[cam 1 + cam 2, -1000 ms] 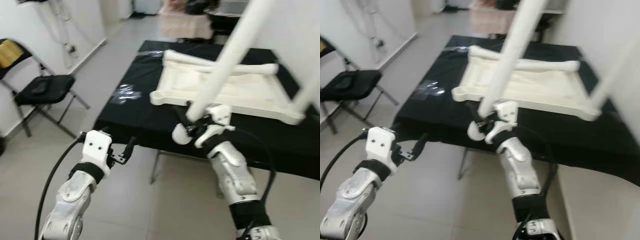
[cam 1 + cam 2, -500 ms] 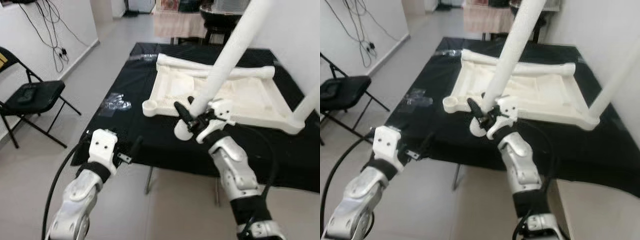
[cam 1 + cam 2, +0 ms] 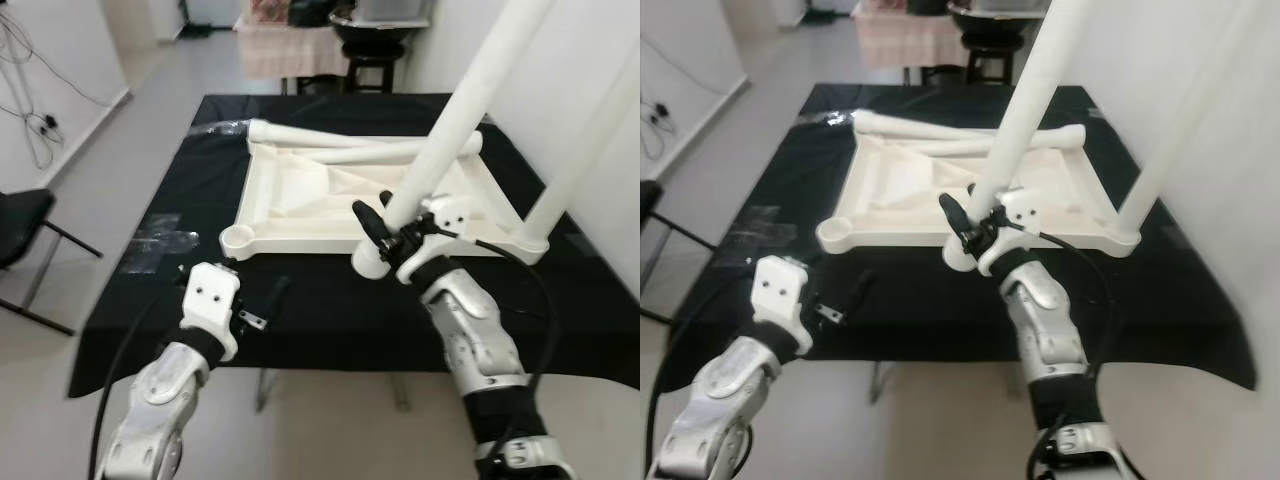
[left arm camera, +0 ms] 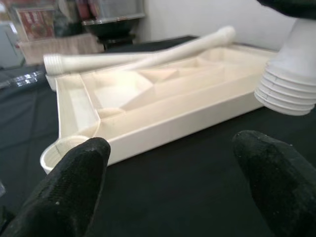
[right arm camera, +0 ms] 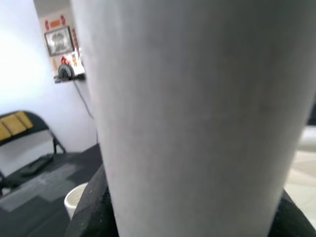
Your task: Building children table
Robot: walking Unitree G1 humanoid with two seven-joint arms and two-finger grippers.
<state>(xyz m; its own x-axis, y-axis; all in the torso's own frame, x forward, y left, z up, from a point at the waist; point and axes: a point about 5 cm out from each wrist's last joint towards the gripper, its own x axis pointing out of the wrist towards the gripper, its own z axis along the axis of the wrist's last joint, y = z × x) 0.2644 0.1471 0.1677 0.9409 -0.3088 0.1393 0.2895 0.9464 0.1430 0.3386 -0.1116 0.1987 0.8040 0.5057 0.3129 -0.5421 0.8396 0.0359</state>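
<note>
1. Left eye view: my right gripper [image 3: 385, 228] is clamped around the lower part of a white table leg [image 3: 455, 125], which slants up and away above the near edge of the cream tabletop [image 3: 300, 205]. The tabletop lies upside down on a table with a black cloth [image 3: 330, 305]. A second leg [image 3: 585, 130] stands in the tabletop's near-right corner socket, and two more legs [image 3: 340, 140] lie across its far side.
2. Right eye view: my left gripper [image 3: 845, 300] hovers over the cloth's near edge, fingers apart and holding nothing, near the tabletop's empty corner socket [image 3: 840, 235].
3. Left wrist view: between my spread fingertips [image 4: 74, 182] I see the tabletop's underside and the held leg's ribbed end [image 4: 289, 86] above the cloth.
4. Right wrist view: the leg's shaft sits right against the camera; the blur beside it is perhaps a folding chair [image 5: 22, 148].
</note>
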